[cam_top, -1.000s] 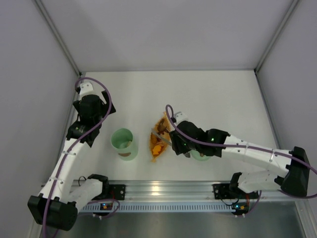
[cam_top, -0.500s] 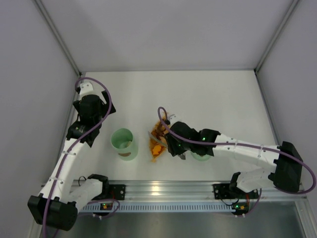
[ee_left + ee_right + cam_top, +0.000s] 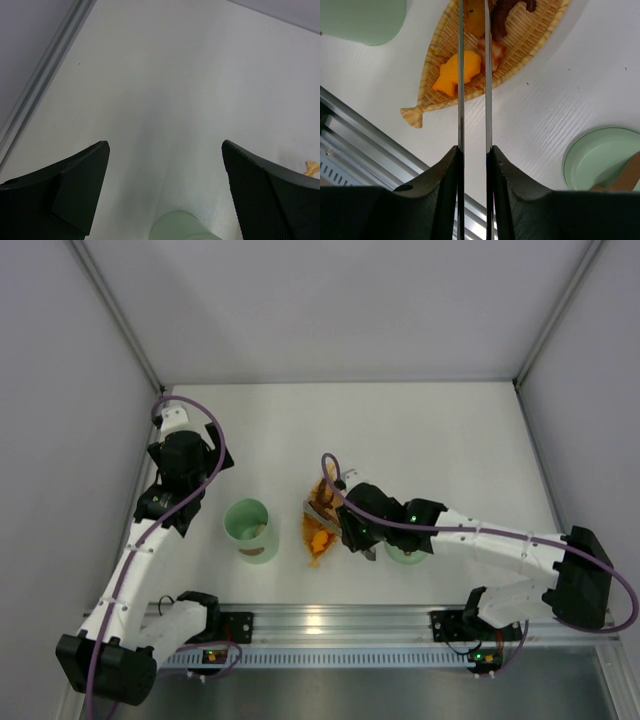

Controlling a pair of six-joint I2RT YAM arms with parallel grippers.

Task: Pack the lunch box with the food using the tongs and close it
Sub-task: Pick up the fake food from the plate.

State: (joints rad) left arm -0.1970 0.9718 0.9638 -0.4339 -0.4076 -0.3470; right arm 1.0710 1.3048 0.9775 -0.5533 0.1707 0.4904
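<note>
Over the tan fish-shaped dish [image 3: 532, 35], the right gripper [image 3: 474, 155] clamps the tongs [image 3: 460, 75], their two arms pressed narrow and nearly parallel. The tips run past the edge of the right wrist view; whether they grip a piece cannot be told. Food [image 3: 451, 75] in orange, brown and cream chunks lies in the dish. The lunch box [image 3: 246, 525] stands open left of the dish, apart from it. Its lid [image 3: 592, 157] lies flat to the right. The left gripper [image 3: 164, 150] hangs near the lunch box, jaws wide and empty.
</note>
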